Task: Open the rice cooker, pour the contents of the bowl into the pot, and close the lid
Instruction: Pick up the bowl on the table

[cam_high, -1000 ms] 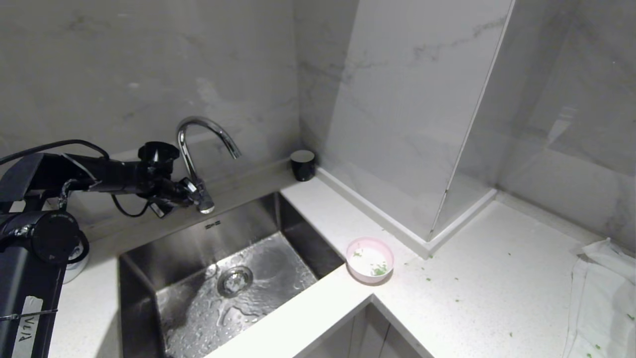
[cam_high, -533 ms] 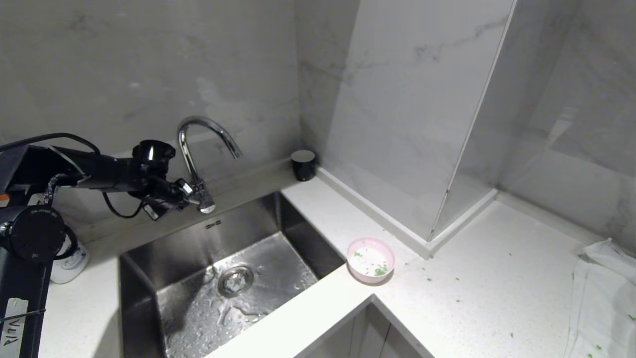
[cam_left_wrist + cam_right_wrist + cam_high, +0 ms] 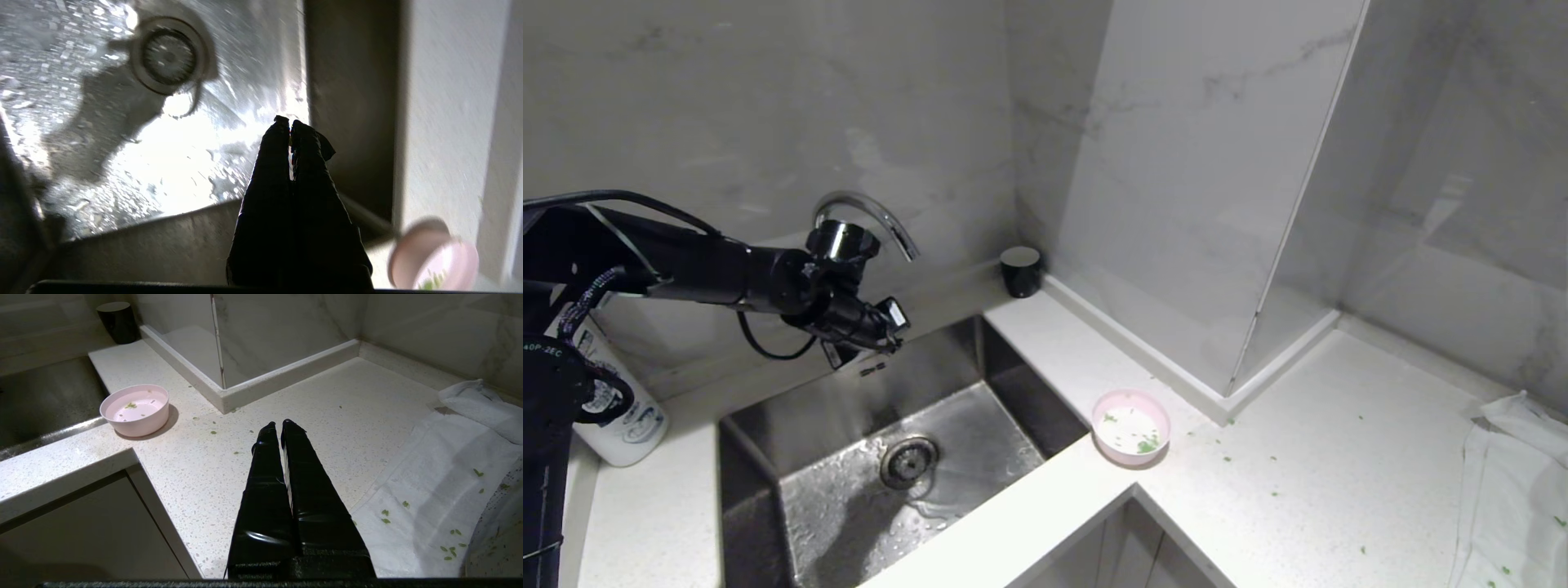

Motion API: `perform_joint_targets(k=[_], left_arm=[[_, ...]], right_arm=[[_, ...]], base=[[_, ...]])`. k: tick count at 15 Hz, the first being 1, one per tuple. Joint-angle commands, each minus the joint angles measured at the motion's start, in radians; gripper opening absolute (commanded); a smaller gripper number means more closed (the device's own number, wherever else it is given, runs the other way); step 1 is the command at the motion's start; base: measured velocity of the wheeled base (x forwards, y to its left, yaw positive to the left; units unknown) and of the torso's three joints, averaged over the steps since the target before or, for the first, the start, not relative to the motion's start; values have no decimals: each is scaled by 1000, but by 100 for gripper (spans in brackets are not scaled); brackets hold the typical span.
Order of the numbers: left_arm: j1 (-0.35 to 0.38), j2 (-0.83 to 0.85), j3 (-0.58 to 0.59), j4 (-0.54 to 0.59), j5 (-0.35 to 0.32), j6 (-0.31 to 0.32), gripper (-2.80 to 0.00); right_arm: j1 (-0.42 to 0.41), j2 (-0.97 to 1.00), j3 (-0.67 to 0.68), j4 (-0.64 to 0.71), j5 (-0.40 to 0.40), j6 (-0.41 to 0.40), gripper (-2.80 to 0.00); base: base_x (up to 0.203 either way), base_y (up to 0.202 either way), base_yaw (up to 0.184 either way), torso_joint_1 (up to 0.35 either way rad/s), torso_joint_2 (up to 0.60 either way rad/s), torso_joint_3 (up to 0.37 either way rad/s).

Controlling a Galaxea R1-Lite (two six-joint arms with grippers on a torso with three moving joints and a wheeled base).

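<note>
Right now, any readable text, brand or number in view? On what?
"40P-2EC": white print on the left arm's black joint; its start may be cut off.
Bottle: blue print, too small to read.
Sink: small dark overflow slots in the back wall, no print.
Nothing else shows lettering.

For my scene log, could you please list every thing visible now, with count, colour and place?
round pale pink bowl: one, on the white counter by the sink's right edge
green chopped bits: few in bowl, others scattered on counter
steel sink: one, wet
curved chrome tap: one, behind sink
black cup: one, back corner
white bottle: one, left of sink
white cloth: one, far right
speckled white counter: one
left gripper: black, shut, over sink
right gripper: black, shut, above counter
</note>
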Motion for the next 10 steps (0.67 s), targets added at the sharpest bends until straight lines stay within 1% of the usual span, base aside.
perform_joint_targets(k=[1, 6, 8, 10], left_arm=[[-87, -42, 4, 2, 6, -4, -280], [-261, 10, -137, 7, 21, -1, -280], [-314, 4, -125, 19, 31, 2, -280], [-351, -68, -43, 47, 40, 14, -280]], right_arm=[[1, 0, 2, 0, 0, 0, -280], [1, 0, 2, 1, 0, 0, -280], [1, 0, 2, 0, 0, 0, -280], [1, 0, 2, 0, 0, 0, -280]], base=[[0, 0, 0, 0, 0, 0], [0, 0, 0, 0, 0, 0], [0, 0, 0, 0, 0, 0], [0, 0, 0, 0, 0, 0]])
